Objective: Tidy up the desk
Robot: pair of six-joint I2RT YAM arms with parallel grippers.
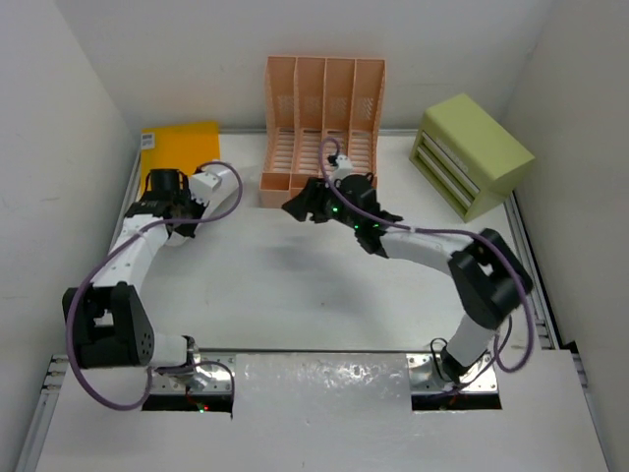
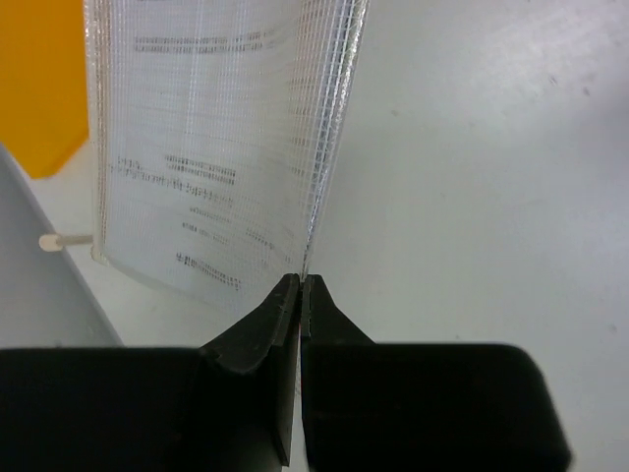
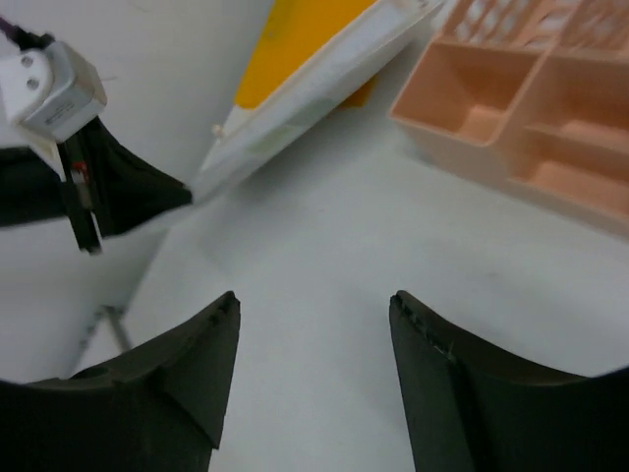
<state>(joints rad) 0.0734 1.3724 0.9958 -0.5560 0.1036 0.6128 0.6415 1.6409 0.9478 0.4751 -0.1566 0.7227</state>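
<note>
The desk [image 1: 295, 295] is a wide white tabletop with silver rails. My left gripper [image 1: 197, 197] is at the back left and is shut on the lower edge of a clear mesh document pouch [image 1: 212, 182] with printed sheets inside. The pouch stands on edge above the desk in the left wrist view [image 2: 216, 147], straight ahead of the left gripper [image 2: 301, 285]. My right gripper [image 1: 300, 209] is open and empty in front of the rack, pointing left at the pouch [image 3: 305, 88]. The right wrist view shows the gap of the right gripper [image 3: 314, 305] over bare desk.
A peach slotted file rack [image 1: 324, 118] stands at the back centre, close to the right gripper, and shows in the right wrist view [image 3: 531, 108]. A yellow folder [image 1: 182, 147] lies at the back left behind the pouch. A lime-green drawer box [image 1: 472, 152] stands at the back right.
</note>
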